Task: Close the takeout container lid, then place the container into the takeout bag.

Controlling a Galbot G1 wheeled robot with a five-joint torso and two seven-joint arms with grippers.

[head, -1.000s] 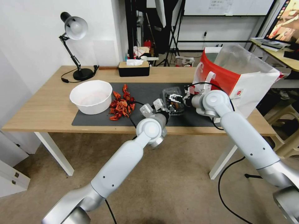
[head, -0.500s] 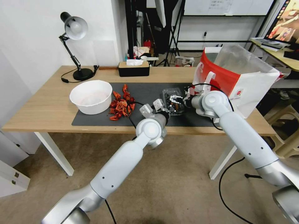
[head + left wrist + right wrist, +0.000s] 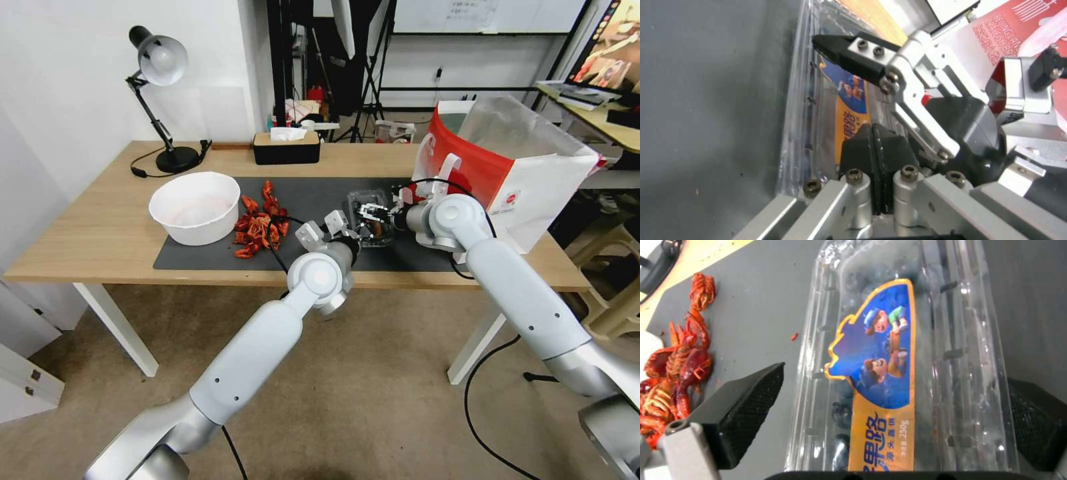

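Grey mat: takeout container flat, long axis front-to-back

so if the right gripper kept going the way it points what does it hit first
Most likely the takeout container: the right gripper stands open, a finger on either side of the labelled lid. Past it lie the dark mat and the crayfish shells. Depth is unclear.
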